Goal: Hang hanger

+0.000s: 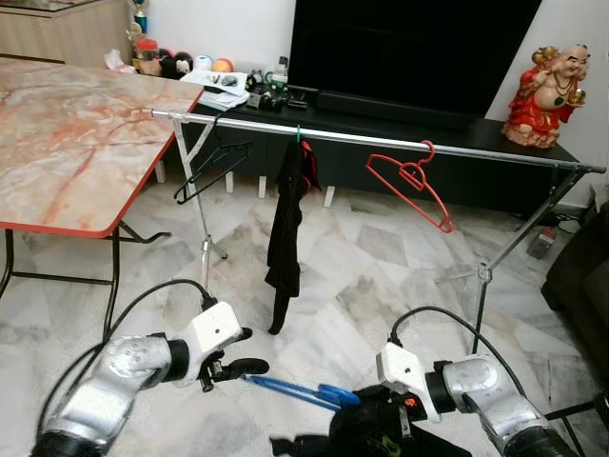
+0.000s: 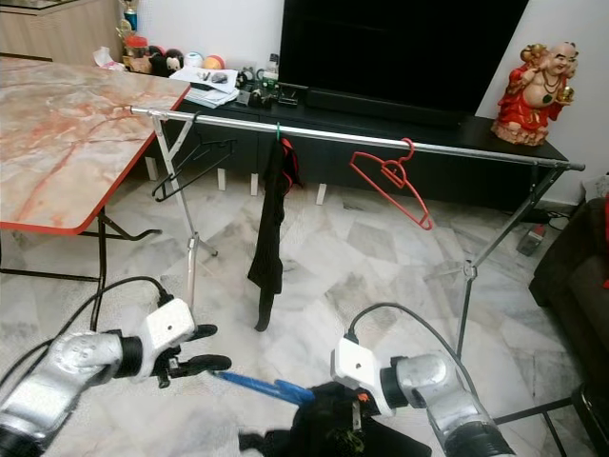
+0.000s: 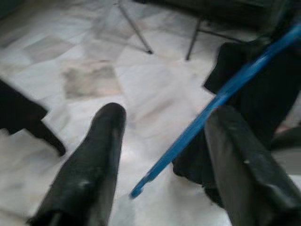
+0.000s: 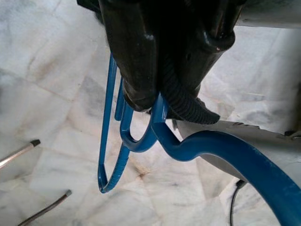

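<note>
A marble table (image 1: pixel 76 133) with a red edge is filling the upper left of the head views, and a long metal rail (image 1: pixel 381 143) is running from it across the frame toward the right edge, standing on a marble floor (image 1: pixel 381 276). On the rail a black hanger (image 1: pixel 205 171) is hanging at upper left, a black garment (image 1: pixel 285 228) is dangling at centre, and a red hanger (image 1: pixel 411 186) is tilting right of centre. A red figurine (image 1: pixel 547 95) is sitting at upper right. At lower right the right gripper (image 4: pixel 162 89) is pinching the blue hanger (image 1: pixel 300 390) near its hook. At lower left the left gripper (image 1: pixel 236 364) is spreading its fingers (image 3: pixel 89 169) wide around the hanger's free tip, not touching it
</note>
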### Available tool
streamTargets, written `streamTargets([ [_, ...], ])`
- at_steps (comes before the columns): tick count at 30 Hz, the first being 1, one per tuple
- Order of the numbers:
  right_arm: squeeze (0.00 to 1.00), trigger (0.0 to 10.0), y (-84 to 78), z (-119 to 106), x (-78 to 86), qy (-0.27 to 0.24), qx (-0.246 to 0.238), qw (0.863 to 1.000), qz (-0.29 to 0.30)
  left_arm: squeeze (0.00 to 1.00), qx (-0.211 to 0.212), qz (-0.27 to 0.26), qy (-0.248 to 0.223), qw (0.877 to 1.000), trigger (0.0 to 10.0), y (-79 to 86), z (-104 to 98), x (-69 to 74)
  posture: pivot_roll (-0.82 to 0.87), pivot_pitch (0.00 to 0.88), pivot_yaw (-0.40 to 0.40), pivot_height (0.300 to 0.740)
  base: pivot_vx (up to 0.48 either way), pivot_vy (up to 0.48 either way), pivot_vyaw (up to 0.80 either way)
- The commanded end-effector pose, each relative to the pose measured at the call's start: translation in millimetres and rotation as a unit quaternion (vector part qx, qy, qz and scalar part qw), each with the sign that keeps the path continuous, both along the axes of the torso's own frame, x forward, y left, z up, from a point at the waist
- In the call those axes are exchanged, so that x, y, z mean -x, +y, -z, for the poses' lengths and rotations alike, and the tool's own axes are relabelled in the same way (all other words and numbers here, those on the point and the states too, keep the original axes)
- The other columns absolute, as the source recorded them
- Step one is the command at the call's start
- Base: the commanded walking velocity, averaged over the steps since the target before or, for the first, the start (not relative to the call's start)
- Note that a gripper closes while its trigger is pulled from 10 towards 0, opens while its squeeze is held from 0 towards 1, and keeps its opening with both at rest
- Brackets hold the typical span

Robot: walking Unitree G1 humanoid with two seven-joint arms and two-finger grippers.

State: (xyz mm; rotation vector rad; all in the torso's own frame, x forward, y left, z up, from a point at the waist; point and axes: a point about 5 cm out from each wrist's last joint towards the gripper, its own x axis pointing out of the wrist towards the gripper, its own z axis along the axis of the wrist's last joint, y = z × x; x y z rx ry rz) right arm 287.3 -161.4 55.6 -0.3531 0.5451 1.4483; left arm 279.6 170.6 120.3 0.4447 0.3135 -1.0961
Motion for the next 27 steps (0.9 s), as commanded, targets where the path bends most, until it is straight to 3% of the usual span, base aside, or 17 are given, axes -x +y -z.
streamTargets([
  [1, 0.00, 10.0, 0.8, -10, -6.3, -0.015, -0.009, 1.000, -0.008, 1.00, 0.003, 0.020, 0.014, 1.000, 10.0, -4.4, 2, 4.5, 0.13, 0.000, -0.166, 0.740, 0.000, 0.000, 0.00],
  [2, 0.00, 10.0, 3.9, -12, -7.5, -0.014, -0.016, 1.000, -0.014, 0.01, -0.008, 0.035, 0.023, 0.999, 10.0, -6.5, 5, 7.2, 0.13, 0.000, -0.166, 0.740, 0.000, 0.000, 0.00],
  [3, 0.00, 10.0, 9.5, -16, -10.7, -0.013, -0.032, 0.999, -0.023, 0.00, -0.038, 0.064, 0.043, 0.996, 10.0, -10.5, 14, 12.0, 0.13, 0.000, -0.168, 0.740, 0.000, 0.000, 0.00],
  [5, 0.00, 10.0, 15.8, -25, -14.5, -0.006, -0.064, 0.997, -0.033, 0.00, -0.062, 0.083, 0.039, 0.994, 10.0, -15.8, 19, 13.1, 0.14, 0.000, -0.169, 0.740, 0.000, 0.000, 0.00],
  [8, 0.00, 10.0, 20.8, -31, -17.3, -0.004, -0.085, 0.995, -0.043, 0.00, -0.079, 0.075, 0.024, 0.994, 10.0, -19.8, 20, 8.3, 0.14, 0.000, -0.172, 0.740, 0.000, 0.000, 0.00],
  [13, 0.00, 10.0, 27.2, -36, -16.9, 0.005, -0.105, 0.992, -0.072, 0.00, -0.064, 0.078, 0.012, 0.995, 10.0, -31.8, 15, 3.3, 0.14, 0.000, -0.177, 0.740, 0.000, 0.000, 0.00],
  [19, 0.00, 10.0, 25.5, -32, -12.8, 0.016, -0.101, 0.992, -0.080, 0.00, -0.064, 0.074, 0.005, 0.995, 10.0, -34.1, 16, 1.0, 0.13, 0.000, -0.177, 0.740, 0.000, 0.000, 0.00],
  [23, 0.00, 10.0, 26.8, -29, -11.6, 0.015, -0.104, 0.992, -0.075, 0.00, -0.056, 0.095, 0.039, 0.993, 10.0, -35.2, 21, 8.6, 0.14, 0.000, -0.175, 0.740, 0.000, 0.000, 0.00],
  [24, 0.00, 10.0, 27.5, -29, -12.1, 0.015, -0.107, 0.992, -0.073, 0.00, -0.056, 0.101, 0.045, 0.992, 9.3, -36.0, 22, 10.8, 0.14, 0.000, -0.174, 0.740, 0.000, 0.000, 0.00],
  [25, 0.00, 10.0, 28.9, -30, -12.9, 0.013, -0.110, 0.991, -0.070, 0.00, -0.056, 0.109, 0.052, 0.991, 7.8, -36.9, 23, 13.3, 0.14, 0.000, -0.173, 0.740, 0.000, 0.000, 0.00],
  [27, 0.00, 10.0, 30.5, -31, -14.0, 0.010, -0.113, 0.991, -0.068, 0.00, -0.054, 0.111, 0.055, 0.991, 7.6, -37.5, 24, 14.1, 0.14, 0.000, -0.173, 0.740, 0.000, 0.000, 0.00],
])
